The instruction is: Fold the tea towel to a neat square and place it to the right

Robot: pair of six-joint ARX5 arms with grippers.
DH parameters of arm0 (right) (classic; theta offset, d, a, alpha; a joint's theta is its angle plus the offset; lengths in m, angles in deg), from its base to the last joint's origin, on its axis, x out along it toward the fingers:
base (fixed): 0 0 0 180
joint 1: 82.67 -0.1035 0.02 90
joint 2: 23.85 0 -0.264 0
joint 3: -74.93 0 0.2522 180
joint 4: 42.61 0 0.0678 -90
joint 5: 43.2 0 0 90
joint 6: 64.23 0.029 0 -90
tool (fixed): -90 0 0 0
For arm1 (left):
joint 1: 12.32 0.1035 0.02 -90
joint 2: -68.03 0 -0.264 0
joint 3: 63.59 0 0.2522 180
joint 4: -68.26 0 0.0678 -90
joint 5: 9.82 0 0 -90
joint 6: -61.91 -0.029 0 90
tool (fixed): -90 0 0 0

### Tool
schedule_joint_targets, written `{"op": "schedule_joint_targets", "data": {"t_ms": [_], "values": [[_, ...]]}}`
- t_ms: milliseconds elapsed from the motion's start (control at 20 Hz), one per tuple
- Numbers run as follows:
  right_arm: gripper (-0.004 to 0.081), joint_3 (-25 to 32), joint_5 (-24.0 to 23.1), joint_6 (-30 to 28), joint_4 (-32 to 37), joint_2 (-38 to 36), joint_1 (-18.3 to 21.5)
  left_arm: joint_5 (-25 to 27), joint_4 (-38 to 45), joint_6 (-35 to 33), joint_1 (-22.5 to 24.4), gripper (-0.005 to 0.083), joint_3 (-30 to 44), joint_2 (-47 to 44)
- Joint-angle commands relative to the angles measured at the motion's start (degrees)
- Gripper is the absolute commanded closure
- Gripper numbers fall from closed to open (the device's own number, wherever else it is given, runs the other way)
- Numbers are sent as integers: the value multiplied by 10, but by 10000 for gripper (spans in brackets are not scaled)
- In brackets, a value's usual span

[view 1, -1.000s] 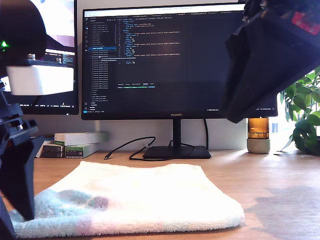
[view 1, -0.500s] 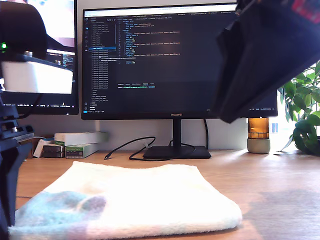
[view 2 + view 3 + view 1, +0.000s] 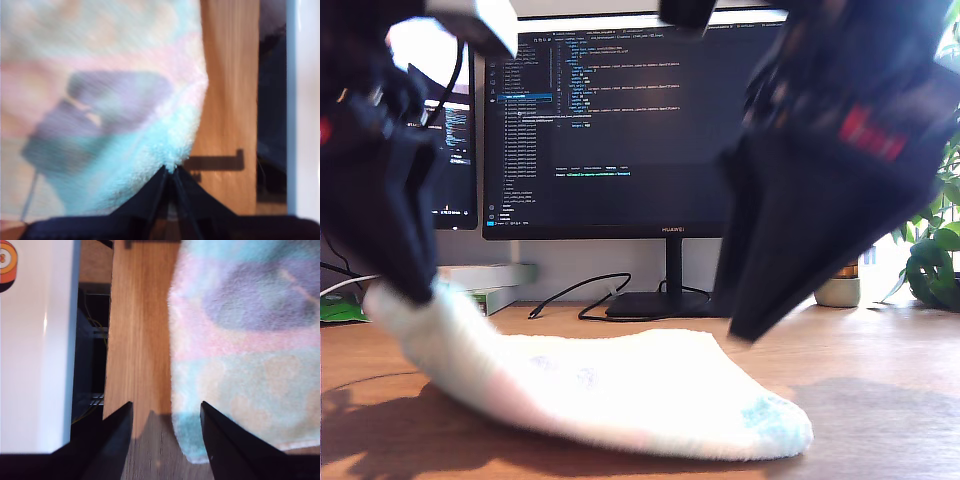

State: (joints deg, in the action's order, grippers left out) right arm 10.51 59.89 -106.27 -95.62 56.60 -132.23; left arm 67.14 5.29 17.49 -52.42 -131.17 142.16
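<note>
the tea towel [image 3: 610,395] lies on the wooden desk [image 3: 880,400] in front of the monitor [image 3: 620,130], with one end lifted off the surface at the exterior view's left and the rest sagging down to a mint-tinted corner resting on the desk toward the exterior view's right. my first gripper [image 3: 170,175] is clenched on a mint-green corner of the cloth, its jaws meeting at a point with the fluffy edge caught between them; in the exterior view this is the dark arm at the left, holding the raised end. my second gripper [image 3: 166,427] is released, jaws spread wide above bare desk, with the cloth's edge just beside one finger [image 3: 225,440] and not grasped. a monitor stand [image 3: 665,300], a black cable [image 3: 570,295], stacked boxes [image 3: 490,285] and a plant [image 3: 930,250] sit behind.
</note>
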Motion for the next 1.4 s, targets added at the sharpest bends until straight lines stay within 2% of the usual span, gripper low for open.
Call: {"op": "schedule_joint_targets", "data": {"t_ms": [0,300,500,600,800,1050,1350], "values": [[381,11,2,1,10,14,-4,-5,-4,6,-2,794,-12,4],[381,11,-4,1,28,50,-2,-11,-18,10,-1,794,-40,0],[382,11,-48,1,35,78,-2,-12,-28,11,-2,794,-40,-11],[386,11,-55,1,37,87,-1,-12,-29,11,-1,794,-41,-20],[504,11,-83,0,42,91,1,-11,-34,16,-1,793,-41,-42],[784,11,-91,0,20,91,5,-12,-50,16,-2,794,-41,-41],[780,10,-88,2,-36,88,-7,-41,-70,42,-12,793,-38,-40]]}}
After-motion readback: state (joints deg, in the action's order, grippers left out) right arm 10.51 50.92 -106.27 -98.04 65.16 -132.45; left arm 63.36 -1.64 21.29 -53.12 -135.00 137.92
